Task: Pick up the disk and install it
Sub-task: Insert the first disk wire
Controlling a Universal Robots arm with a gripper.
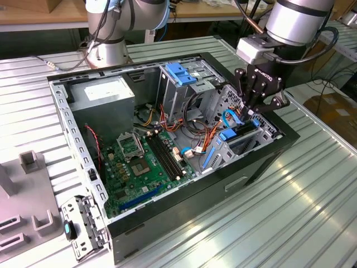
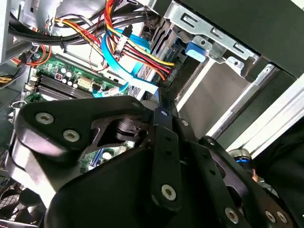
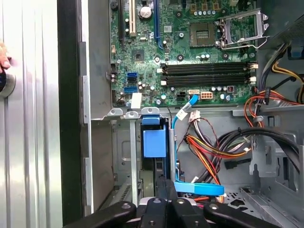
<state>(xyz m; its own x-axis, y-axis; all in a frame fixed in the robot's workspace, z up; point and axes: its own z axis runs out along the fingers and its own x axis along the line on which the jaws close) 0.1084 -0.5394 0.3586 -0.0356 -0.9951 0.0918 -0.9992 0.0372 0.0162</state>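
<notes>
A: What's the biggest thing there?

B: The table (image 1: 312, 195), a ribbed metal top. On it lies an open black computer case (image 1: 262, 162), side panel off, insides facing up.

A: And inside the case?

B: A green motherboard (image 1: 142, 164) covers the floor of it, with a grey power supply (image 1: 103, 95) in the far corner at the exterior view's left. Beside that stands a silver metal cage (image 1: 178, 89) topped by a light-blue latch plate (image 1: 181, 72). Bundles of red, yellow and orange wires (image 3: 213, 149) run between the cage and the drive bay.

A: Where's the arm?

B: It reaches down from the exterior view's upper right, over the corner of the case with the drive bay (image 1: 245, 139).

A: And the disk?

B: The disk (image 1: 241, 134) sits on edge in that bay, its dark body framed by blue rails. In the first wrist view its blue carrier end (image 3: 154, 142) shows down in the slot, between the silver bay walls.

A: Is the hand holding it?

B: The hand (image 1: 252, 114) is directly above the disk, fingers pointing down and drawn close together at its top edge. In the first wrist view the black fingers (image 3: 164, 190) meet just at the disk's near end, apparently pinching it.

A: Anything smaller?

B: A thin blue cable (image 3: 183, 114) curves up beside the slot toward the motherboard.
</notes>
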